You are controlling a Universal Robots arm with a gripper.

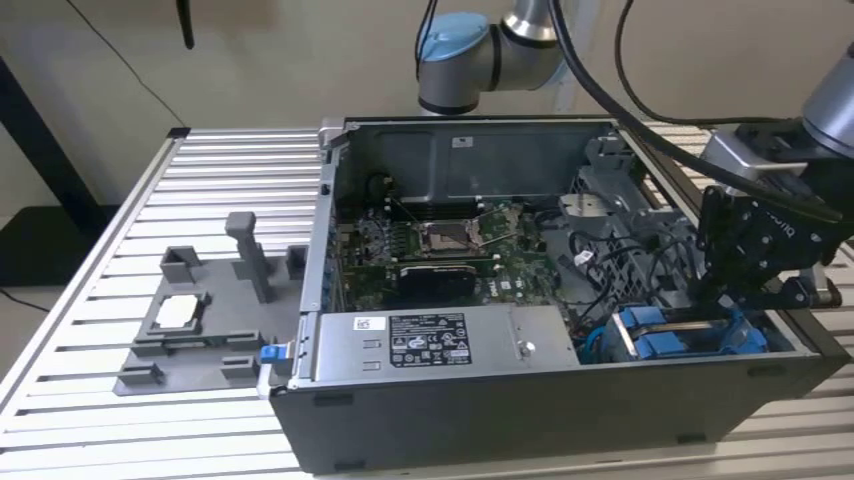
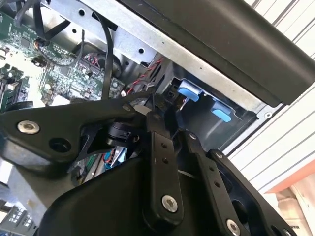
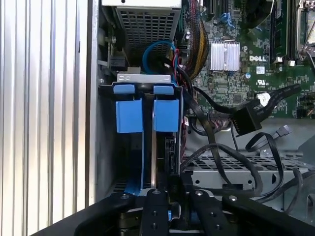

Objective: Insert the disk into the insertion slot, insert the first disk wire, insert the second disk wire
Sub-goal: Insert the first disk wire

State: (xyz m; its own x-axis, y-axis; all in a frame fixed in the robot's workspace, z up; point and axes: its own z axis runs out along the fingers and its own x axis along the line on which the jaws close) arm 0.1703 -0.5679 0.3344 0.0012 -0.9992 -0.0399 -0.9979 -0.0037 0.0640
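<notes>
The disk (image 3: pixel 166 115) stands on edge in its blue carrier, down inside the insertion slot (image 3: pixel 106 142), the grey cage at the front corner of the PC case (image 1: pixel 534 410). A second blue carrier (image 3: pixel 129 115) sits beside it. My gripper (image 3: pixel 175 189) reaches into the cage from above, its two black fingers (image 2: pixel 157 132) closed on a disk wire's connector at the disk's end. A black flat wire connector (image 3: pixel 246 118) and a smaller one (image 3: pixel 284 131) lie loose over the drive bay, apart from the disk. In the exterior view the gripper (image 1: pixel 727 305) hangs over the blue carriers (image 1: pixel 681 335).
The silver power-supply box (image 1: pixel 427 340) lies along the case's front, next to the cage. The green motherboard (image 1: pixel 441 250) fills the case floor, with cable bundles (image 1: pixel 601 260) beside it. A grey fixture plate (image 1: pixel 200 330) rests on the slatted table at the exterior view's left.
</notes>
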